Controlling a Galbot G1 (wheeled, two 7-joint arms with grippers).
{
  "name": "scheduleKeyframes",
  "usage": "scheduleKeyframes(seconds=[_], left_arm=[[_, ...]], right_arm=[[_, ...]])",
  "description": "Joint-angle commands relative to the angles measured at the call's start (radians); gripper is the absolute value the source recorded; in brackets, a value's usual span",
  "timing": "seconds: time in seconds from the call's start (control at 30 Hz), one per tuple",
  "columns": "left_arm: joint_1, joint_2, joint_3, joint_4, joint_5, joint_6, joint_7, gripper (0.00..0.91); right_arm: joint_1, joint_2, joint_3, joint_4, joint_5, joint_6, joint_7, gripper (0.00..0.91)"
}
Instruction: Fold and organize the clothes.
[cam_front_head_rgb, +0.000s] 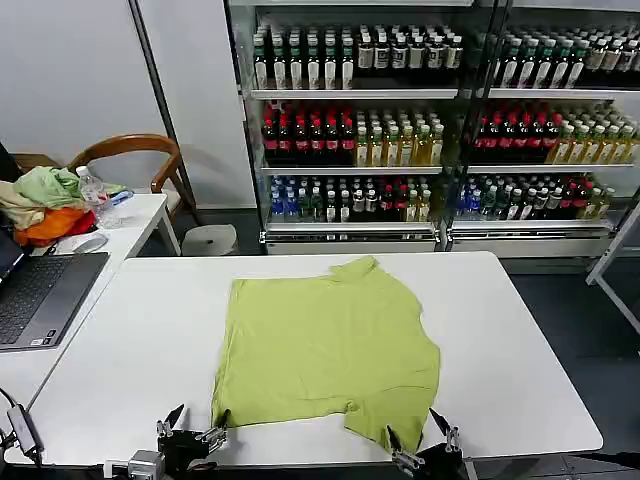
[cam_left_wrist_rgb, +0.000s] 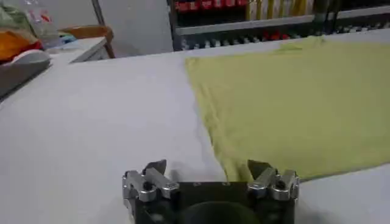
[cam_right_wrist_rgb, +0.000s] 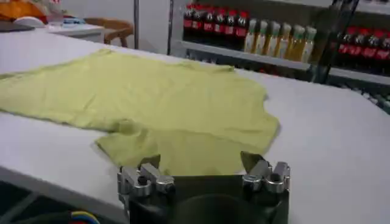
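- On the white table (cam_front_head_rgb: 130, 340) in the head view, the lime yellow-green shirt (cam_front_head_rgb: 325, 350) lies spread flat near the middle, collar toward the right and one sleeve folded in at the near edge.
- At the table's near edge, the left gripper (cam_front_head_rgb: 192, 428) sits just beside the shirt's near left corner, fingers spread and empty; the right gripper (cam_front_head_rgb: 425, 440) sits just beside the near sleeve, fingers also spread and empty.
- To the left, a laptop (cam_front_head_rgb: 40, 295) rests on the table's side, and a heap of garments (cam_front_head_rgb: 40, 205) lies on a smaller side table (cam_front_head_rgb: 135, 225) with a wooden chair (cam_front_head_rgb: 130, 155) behind.
- From the left wrist view, the left gripper (cam_left_wrist_rgb: 210, 176) hovers low over the table (cam_left_wrist_rgb: 91, 122), jaws apart, with the shirt's (cam_left_wrist_rgb: 292, 103) corner edge just ahead of one finger.
- From the right wrist view, the right gripper (cam_right_wrist_rgb: 204, 170) has its jaws apart, holding nothing, with the folded sleeve of the shirt (cam_right_wrist_rgb: 164, 103) just ahead of it.
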Motion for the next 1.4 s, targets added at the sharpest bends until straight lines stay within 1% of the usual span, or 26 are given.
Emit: scheduleKeyframes(seconds=[0.03, 0.07, 0.1, 0.13, 0.17, 0.2, 0.33, 0.67, 0.87, 1.0, 1.2, 1.4], left_arm=[[0.008, -0.015, 0.013, -0.002, -0.013, 0.016, -0.028, 0.907], [0.007, -0.015, 0.015, -0.002, -0.012, 0.021, -0.028, 0.907], [0.006, -0.016, 0.017, 0.001, -0.010, 0.027, -0.027, 0.907], [0.006, -0.016, 0.020, 0.004, -0.012, 0.023, -0.023, 0.776], [0.006, -0.017, 0.021, 0.006, -0.011, 0.021, -0.023, 0.191], [0.007, -0.019, 0.025, 0.007, -0.011, 0.013, -0.017, 0.040], [0.012, -0.025, 0.035, 0.004, -0.008, 0.009, -0.010, 0.050], [0.002, -0.027, 0.056, 0.016, 0.019, -0.007, 0.030, 0.040], [-0.014, -0.028, 0.061, 0.027, 0.038, -0.019, 0.053, 0.030], [-0.015, -0.023, 0.054, 0.023, 0.042, -0.027, 0.068, 0.030], [0.036, -0.007, 0.028, -0.024, 0.028, -0.054, 0.082, 0.030], [0.154, 0.023, -0.034, -0.088, 0.026, -0.066, 0.088, 0.040]], right_arm=[[-0.017, 0.002, -0.015, -0.006, -0.004, -0.002, 0.028, 0.907], [-0.017, 0.003, -0.016, -0.009, -0.002, -0.003, 0.029, 0.907], [-0.016, 0.003, -0.017, -0.014, 0.000, -0.003, 0.028, 0.746], [-0.015, 0.003, -0.018, -0.018, 0.005, -0.002, 0.027, 0.443], [-0.014, 0.003, -0.018, -0.020, 0.012, -0.001, 0.027, 0.181], [-0.013, 0.004, -0.018, -0.023, 0.023, -0.001, 0.024, 0.000], [-0.013, 0.008, -0.026, -0.025, 0.037, -0.002, 0.024, 0.000], [-0.012, 0.000, -0.028, -0.021, 0.036, 0.004, 0.020, 0.000], [0.002, 0.001, -0.024, -0.028, 0.033, 0.017, 0.011, 0.000], [0.008, 0.000, -0.012, -0.007, 0.032, 0.023, -0.003, 0.000], [-0.039, -0.020, 0.038, 0.061, 0.031, 0.039, -0.035, 0.000], [-0.156, -0.046, 0.107, 0.130, 0.023, 0.048, -0.065, 0.000]])
